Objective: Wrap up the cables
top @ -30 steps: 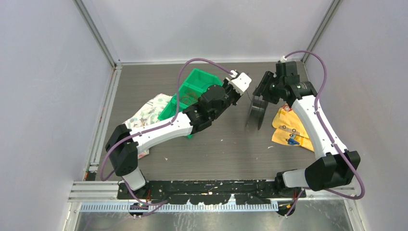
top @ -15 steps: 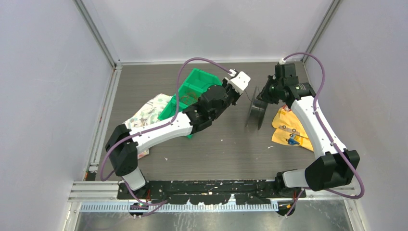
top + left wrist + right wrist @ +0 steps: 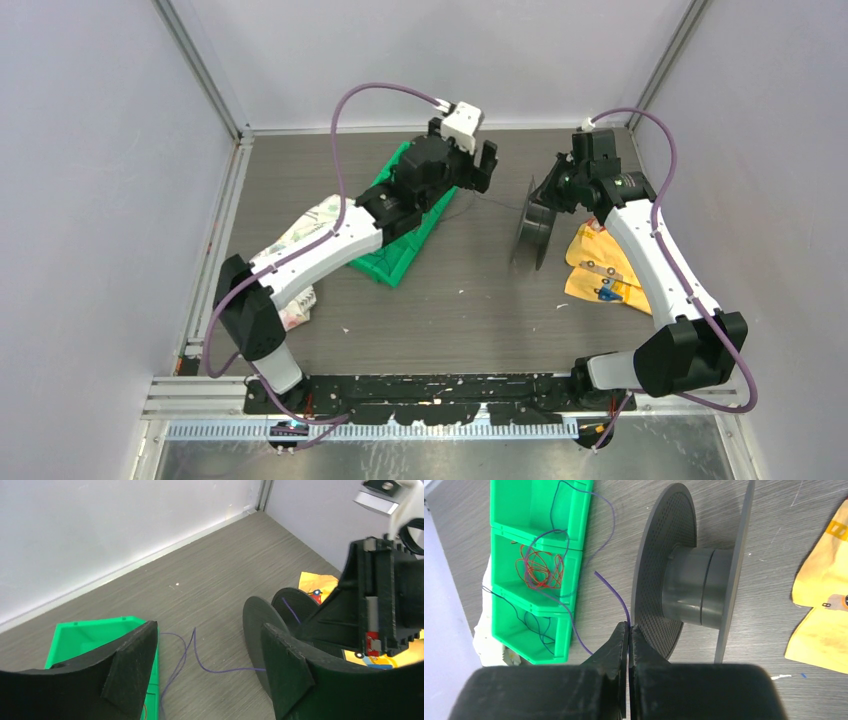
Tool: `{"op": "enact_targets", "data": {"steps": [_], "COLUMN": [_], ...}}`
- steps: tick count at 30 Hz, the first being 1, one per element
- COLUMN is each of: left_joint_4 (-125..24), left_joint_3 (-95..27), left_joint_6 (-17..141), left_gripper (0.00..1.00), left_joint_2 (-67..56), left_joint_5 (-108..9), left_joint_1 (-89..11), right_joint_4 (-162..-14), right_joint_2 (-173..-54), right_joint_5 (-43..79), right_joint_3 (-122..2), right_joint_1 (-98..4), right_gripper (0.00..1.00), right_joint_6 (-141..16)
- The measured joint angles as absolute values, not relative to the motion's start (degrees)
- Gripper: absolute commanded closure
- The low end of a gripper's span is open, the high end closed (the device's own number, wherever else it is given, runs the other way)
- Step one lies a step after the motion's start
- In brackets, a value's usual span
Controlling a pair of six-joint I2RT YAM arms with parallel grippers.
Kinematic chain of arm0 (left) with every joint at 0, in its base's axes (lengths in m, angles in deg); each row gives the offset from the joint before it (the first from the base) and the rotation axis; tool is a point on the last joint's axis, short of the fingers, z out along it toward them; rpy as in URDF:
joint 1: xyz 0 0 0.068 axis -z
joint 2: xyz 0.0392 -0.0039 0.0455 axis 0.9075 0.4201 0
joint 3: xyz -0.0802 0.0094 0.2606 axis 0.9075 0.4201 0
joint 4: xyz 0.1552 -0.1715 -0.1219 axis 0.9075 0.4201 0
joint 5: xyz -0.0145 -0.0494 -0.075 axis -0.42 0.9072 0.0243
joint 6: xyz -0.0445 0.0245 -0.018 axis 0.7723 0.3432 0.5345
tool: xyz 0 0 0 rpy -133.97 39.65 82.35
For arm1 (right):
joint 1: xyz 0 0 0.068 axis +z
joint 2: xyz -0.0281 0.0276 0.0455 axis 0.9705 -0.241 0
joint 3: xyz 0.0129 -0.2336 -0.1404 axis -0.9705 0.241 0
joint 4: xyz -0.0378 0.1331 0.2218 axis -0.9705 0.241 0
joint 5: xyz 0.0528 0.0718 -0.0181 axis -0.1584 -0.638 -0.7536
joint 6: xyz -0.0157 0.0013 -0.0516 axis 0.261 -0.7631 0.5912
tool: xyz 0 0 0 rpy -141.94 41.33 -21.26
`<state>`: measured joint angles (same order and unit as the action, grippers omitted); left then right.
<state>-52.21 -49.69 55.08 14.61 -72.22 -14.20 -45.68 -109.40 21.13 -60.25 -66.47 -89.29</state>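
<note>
Upright spool (image 3: pixel 530 232) at 3 o'clock on the table (image 3: pixel 450 310); right gripper (image 3: pixel 556 190) at its 1 o'clock, yellow bags (image 3: pixel 598 275) at 4. A thin cable (image 3: pixel 490 201) leaves it toward 9, reaching the green bin (image 3: pixel 392 262); left gripper (image 3: pixel 487 163) at the bin's 1.

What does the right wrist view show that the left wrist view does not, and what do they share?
Only the right wrist view shows the grey hub of the spool. Only the left wrist view shows the left gripper open and empty, and the back wall. Both show the right gripper with the purple cable at its fingertips, the spool, the green bin and the yellow bag.
</note>
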Motion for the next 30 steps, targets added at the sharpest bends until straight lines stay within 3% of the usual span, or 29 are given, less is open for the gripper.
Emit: {"op": "enact_targets", "data": {"steps": [13,22,30], "left_joint_4": [-35.89,-41.88,-42.97], "left_joint_3": [-55.97,-48.82,-48.08], "left_joint_6": [83.29,108.71,118.46], "left_gripper": [0.25,0.25,0.22], "left_joint_2": [14.26,16.41,18.42], "left_joint_5": [-52.09,-38.54,-37.62], "left_joint_1": [-21.37,-22.55,-22.51], "right_joint_4": [-49.50,-50.38,-50.42], "right_joint_2": [-108.97,-108.48,-106.98], "right_joint_5": [18.99,19.03,19.29], "right_joint_3": [-60.03,-59.55,-59.26], "right_joint_1": [-66.47,-66.47,-66.47], "right_gripper": [0.99,0.99,1.00], "right_joint_6": [-92.50,-93.18,-93.34]}}
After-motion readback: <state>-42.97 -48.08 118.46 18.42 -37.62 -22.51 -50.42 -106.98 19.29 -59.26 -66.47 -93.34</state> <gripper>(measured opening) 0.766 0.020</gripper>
